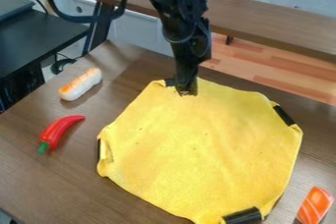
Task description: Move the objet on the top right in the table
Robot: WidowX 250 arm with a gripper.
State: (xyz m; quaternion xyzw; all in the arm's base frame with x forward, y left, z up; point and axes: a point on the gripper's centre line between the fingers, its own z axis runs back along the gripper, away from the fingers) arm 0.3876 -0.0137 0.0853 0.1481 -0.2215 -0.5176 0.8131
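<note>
Move judged outstanding: roll (81,84) and pepper (59,132) lie left, sushi (315,205) lower right. Gripper (187,91) at cloth (203,144); clenched or released, cannot tell.

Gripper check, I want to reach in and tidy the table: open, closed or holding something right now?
Gripper: at the far edge of the yellow cloth; holding nothing, but open or closed cannot be told.
</note>
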